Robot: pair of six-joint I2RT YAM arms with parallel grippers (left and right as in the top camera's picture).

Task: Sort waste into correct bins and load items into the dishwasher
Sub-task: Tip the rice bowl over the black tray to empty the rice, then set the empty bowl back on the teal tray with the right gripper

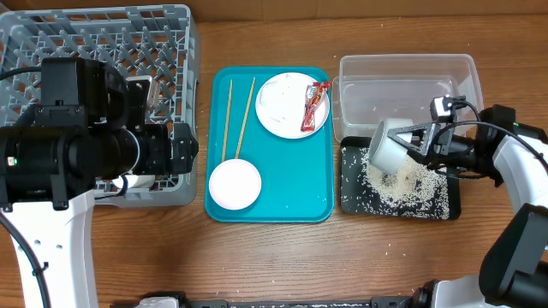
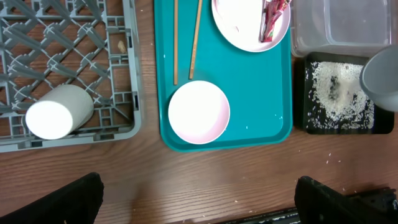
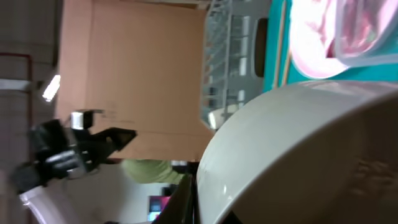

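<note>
Right gripper (image 1: 421, 141) is clamping the tipped bowl (image 1: 387, 145), probably by its rim, over the black tray (image 1: 447, 204). Left gripper (image 2: 198, 200) is hanging open, its cam showing 1 cup (image 2: 57, 112) that overhead mostly hides.

From overhead the light is bright and even; my arms (image 1: 68, 154) throw only faint, soft shadows on the wooden table (image 1: 274, 257). The left wrist picture is sharp, though my own fingers (image 2: 62, 199) sit dark in its bottom corners. The right wrist picture is blurred: the pale bowl (image 3: 311, 155) looms out of focus, a sheen along its rim.
</note>
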